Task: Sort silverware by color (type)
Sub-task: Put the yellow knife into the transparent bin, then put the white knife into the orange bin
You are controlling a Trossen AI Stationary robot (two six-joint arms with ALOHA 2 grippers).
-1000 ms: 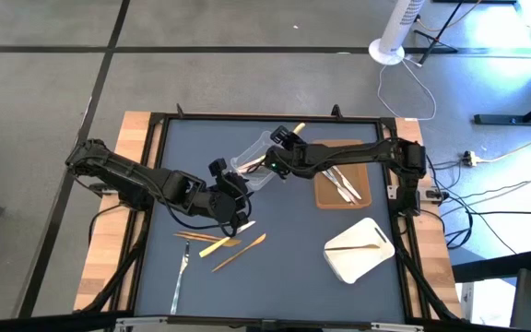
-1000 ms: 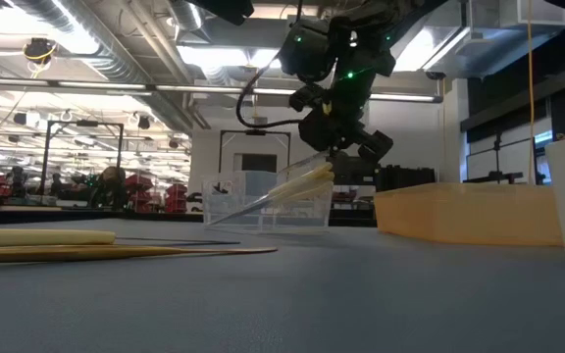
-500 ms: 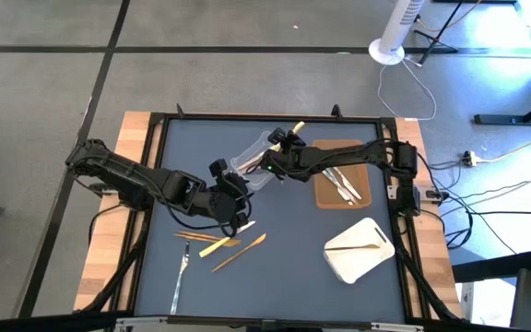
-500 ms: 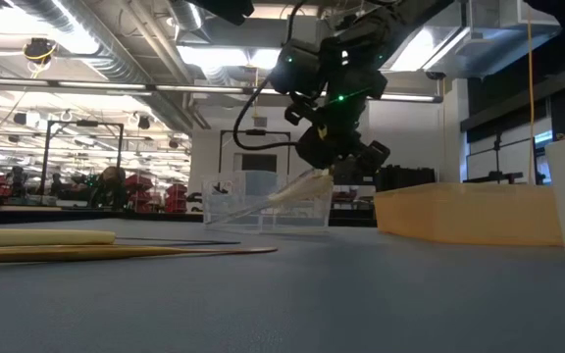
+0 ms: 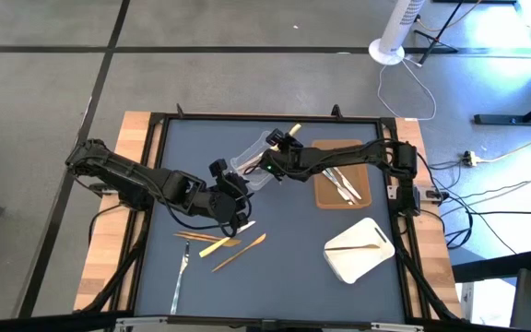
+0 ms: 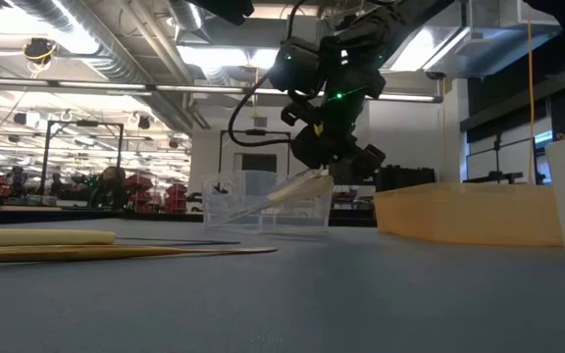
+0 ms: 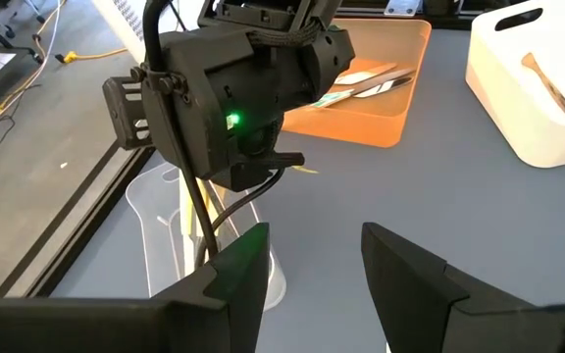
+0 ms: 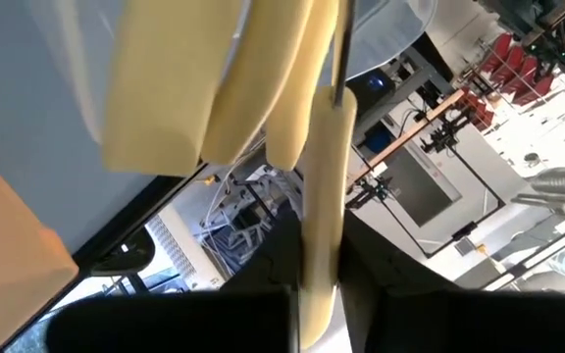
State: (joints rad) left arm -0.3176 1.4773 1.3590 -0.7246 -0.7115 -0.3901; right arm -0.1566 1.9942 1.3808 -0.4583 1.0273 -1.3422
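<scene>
The sort is judged partly done. Silver utensils (image 5: 342,181) are seen lying in the brown tray (image 5: 324,196), and one wooden utensil (image 5: 358,246) rests in the white tray (image 5: 350,268). Left to sort are the loose pieces (image 5: 219,244) on the blue table (image 5: 293,277) — yellow and orange-brown sticks, plus a silver fork (image 5: 182,274) near the front edge.

The right gripper (image 5: 282,145) is held over the clear tub, its fingers closed tight on a pale yellow utensil (image 6: 297,184). The utensil's long axis is slanted — in the low view its upper end is pinched at the fingers and its lower end dips into the tub; in the high view one tip (image 5: 295,129) points toward the table's far edge. More than one yellow piece may be pinched, though that cannot be settled from the wrist view.

The left gripper (image 7: 307,265) waits beside the tub, fingers apart, nothing held.
</scene>
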